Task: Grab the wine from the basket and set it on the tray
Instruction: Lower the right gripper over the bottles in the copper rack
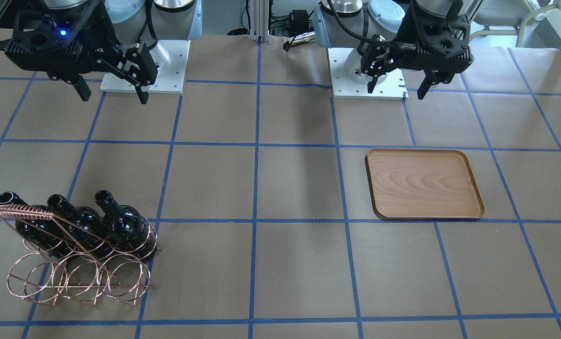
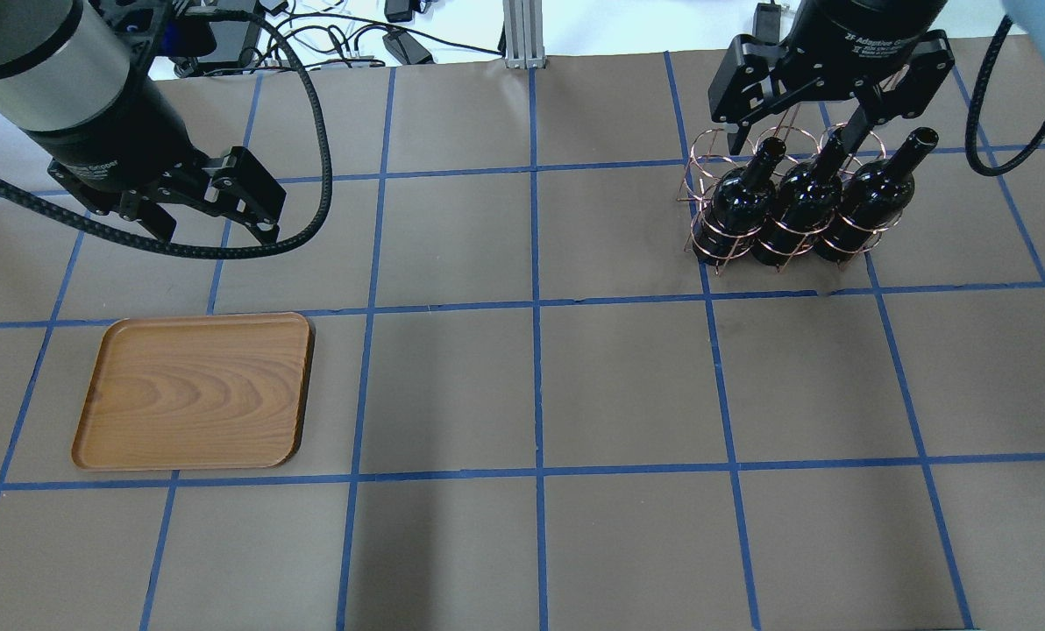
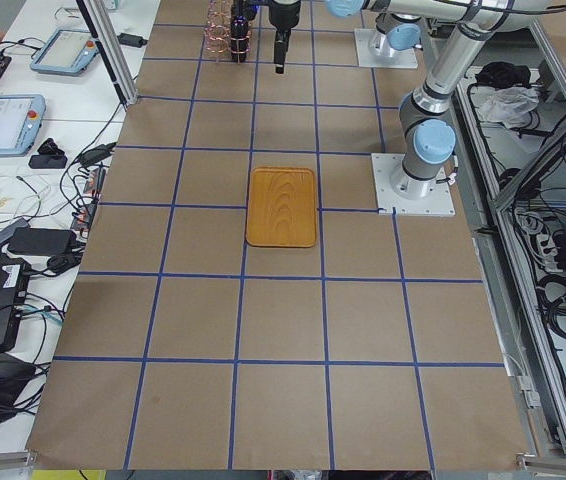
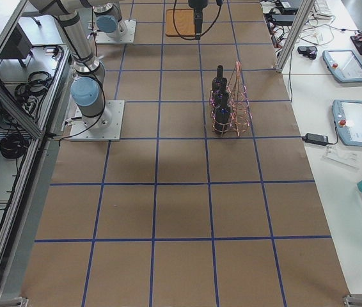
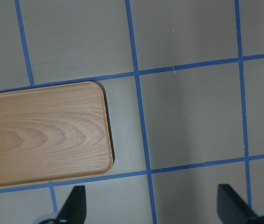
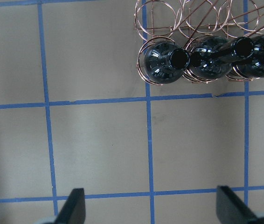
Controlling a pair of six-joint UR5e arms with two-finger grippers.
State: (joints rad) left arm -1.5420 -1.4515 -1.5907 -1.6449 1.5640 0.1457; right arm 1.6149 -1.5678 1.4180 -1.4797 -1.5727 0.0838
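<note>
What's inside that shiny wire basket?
Three dark wine bottles stand side by side in one row of the basket, necks up. The rest of the basket holds nothing. The glass is too dark to show whether there is anything inside the bottles.

The right gripper (image 2: 794, 140) reads, perhaps, "2F Adaptive Gripper".

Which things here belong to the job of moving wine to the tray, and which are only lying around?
For the job:
wine bottles, three of them
basket
tray

Only lying around:
control pendants on the side bench
loose cables beyond the table edge
</note>
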